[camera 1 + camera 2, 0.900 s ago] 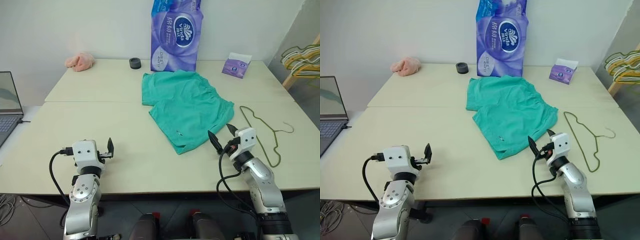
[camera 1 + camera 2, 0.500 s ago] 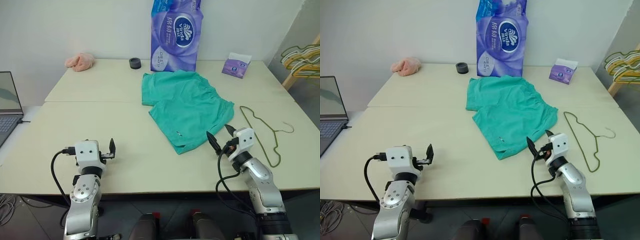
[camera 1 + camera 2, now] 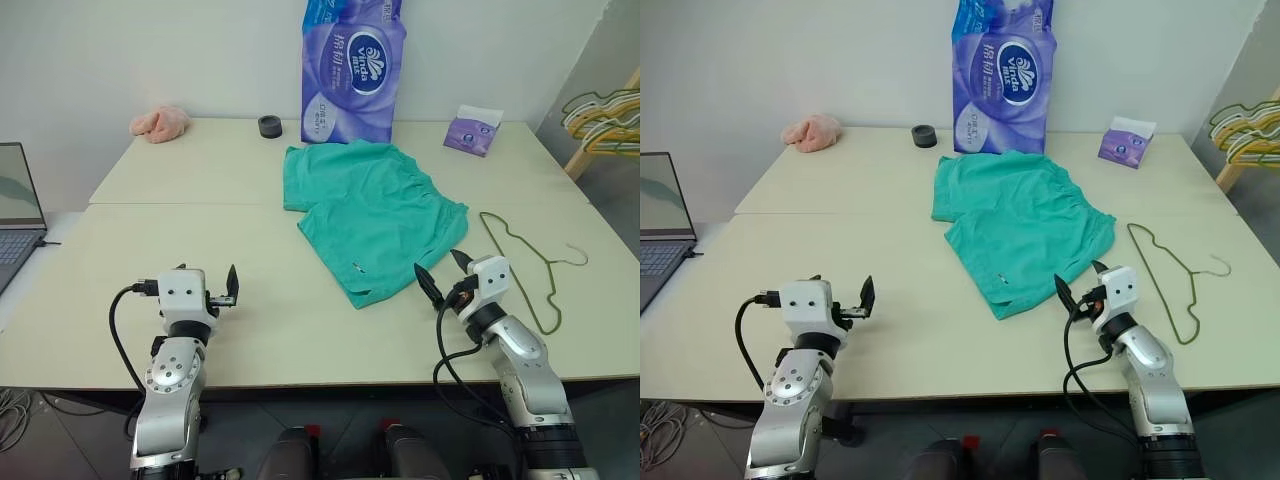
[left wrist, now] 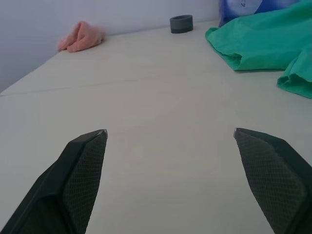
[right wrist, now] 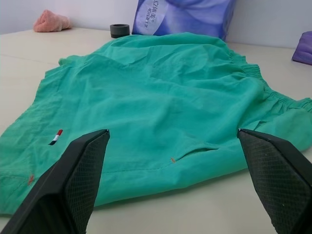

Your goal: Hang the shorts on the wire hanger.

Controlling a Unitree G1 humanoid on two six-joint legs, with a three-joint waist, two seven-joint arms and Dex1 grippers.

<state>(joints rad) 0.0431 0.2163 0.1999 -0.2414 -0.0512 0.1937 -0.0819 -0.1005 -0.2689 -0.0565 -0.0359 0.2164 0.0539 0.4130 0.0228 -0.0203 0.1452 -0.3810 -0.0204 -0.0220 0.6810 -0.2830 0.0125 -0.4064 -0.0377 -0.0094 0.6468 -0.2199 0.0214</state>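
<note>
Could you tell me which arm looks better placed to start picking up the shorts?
Probably the right. The right tool is open and sits at the near edge of the shorts, with the wire hanger just beside it. The left tool, also open, faces bare table well away from the cloth.

A wide cream table [image 3: 180,215], made of two tops meeting along a seam, is standing against a plain white wall [image 3: 150,50]. A wooden rack [image 3: 598,130] is leaning just off the table's far right corner, and grey floor [image 3: 60,440] is showing below the table's near edge, with even light falling everywhere.
</note>
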